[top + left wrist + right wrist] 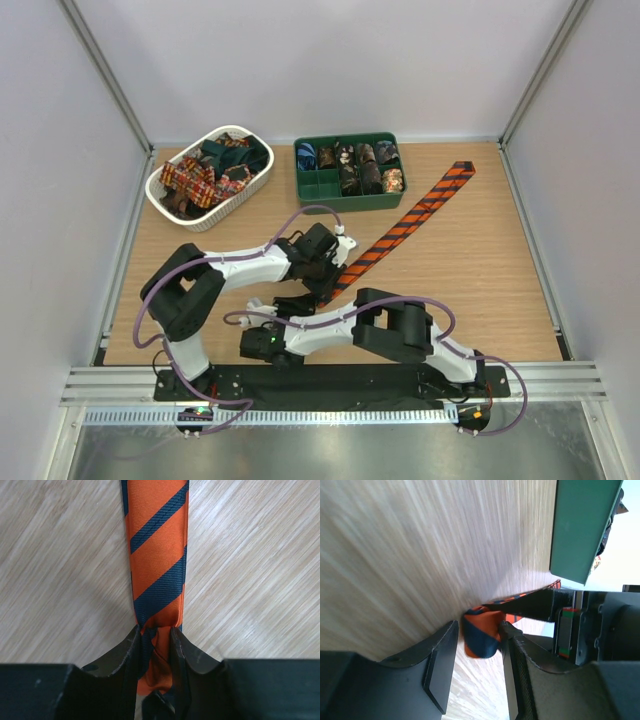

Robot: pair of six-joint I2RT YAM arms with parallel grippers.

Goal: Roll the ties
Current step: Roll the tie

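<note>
The light wood-grain counter (480,290) carries everything, and the job is partly done. The longest thing on it is the orange-and-black diagonally striped fabric necktie (405,228). It lies flat on a diagonal, its wide pointed end at the far right beside the tray and its narrow end near the middle, under the two arms. Most of its length is not yet rolled.

The white oval slotted basket (228,208) at the far left holds a loose heap of unrolled ties (205,170), red plaid, dark green and brown among them. I judge these to be the work still waiting.

The green plastic tray with compartments (350,204) sits just to the basket's right. Most of its compartments hold finished rolled ties (360,165), a blue one at the far left and brown and dark ones beside it. Two compartments at the front left look bare.

The left gripper (155,632) has its fingers narrow, pinched on the striped necktie close to its near end and gathering the cloth between them.

The right gripper (477,630) stands wider. One of its fingers (440,655) is just off the cloth, while the other touches it.

Between them lies the small started roll (480,635), only a turn or so thick and resting on the counter.
</note>
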